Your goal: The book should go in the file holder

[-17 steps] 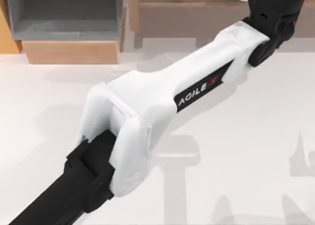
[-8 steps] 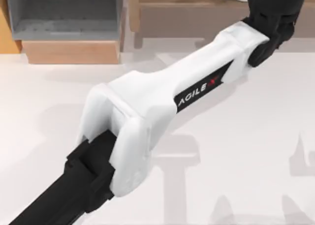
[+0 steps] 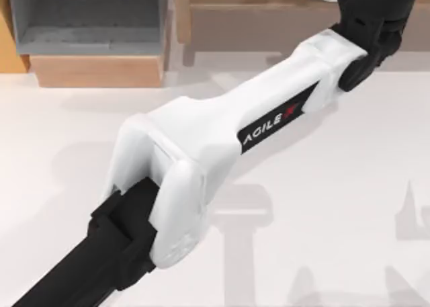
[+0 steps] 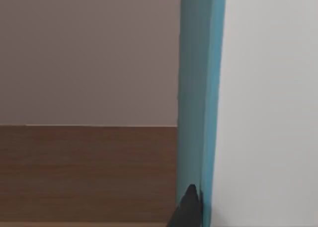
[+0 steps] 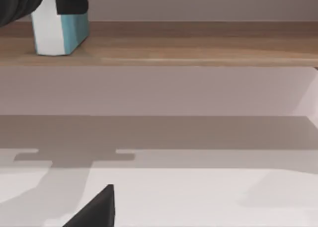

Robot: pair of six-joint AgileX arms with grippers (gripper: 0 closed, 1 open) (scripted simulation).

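**Item: book transfer, pick-up stage**

1. Left gripper: at the top of the long brown shelf, reaching in from the front at the lower part of the book. We cannot tell whether it is clamped on the book or merely resting against it.
2. The book: upright on the shelf's upper board, its base touching the wood. The teal cover runs straight up in the left wrist view, with no lean that we can see.
3. Left arm: stretched slantwise across the table in front of the shelf, reaching to the shelf.
4. The file holder: just beside the shelf's left end and open at the front. Nothing inside it that we can make out.
5. Right gripper: idle, low over the table in front of the shelf. Its opening is not something we can judge.

**Hazards, in our judgement**

- A hold taken only on the book's lower part could let it swing or slip once lifted off the shelf (a thin, smooth cover gives little to bite on).
- A sideways pull before the book clears the shelf might drag its base along the board and topple it.
- On the way to the file holder, the book's lower end could catch the holder's front edge if carried too low, knocking it loose.
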